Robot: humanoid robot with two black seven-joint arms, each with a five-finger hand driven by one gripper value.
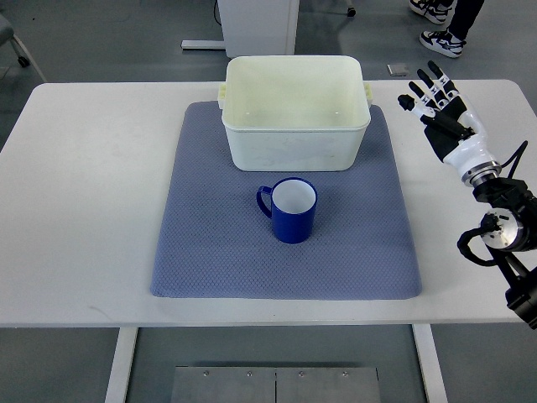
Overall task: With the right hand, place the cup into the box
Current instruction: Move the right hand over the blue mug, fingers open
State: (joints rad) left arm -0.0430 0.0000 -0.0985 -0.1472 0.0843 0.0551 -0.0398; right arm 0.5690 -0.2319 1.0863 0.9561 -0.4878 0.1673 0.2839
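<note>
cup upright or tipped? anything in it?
Upright and empty. The blue cup stands on the mat in front of the box, its round rim facing up and a bare white inside showing.

— What sits where on the table (84, 210)?
— A mat (210, 252) lies at its centre; the box (295, 126) stands on the mat's far edge, the cup (291, 210) just in front (handle pointing left).
— And the right hand (440, 105)?
— Right of the box, off the mat.
</note>
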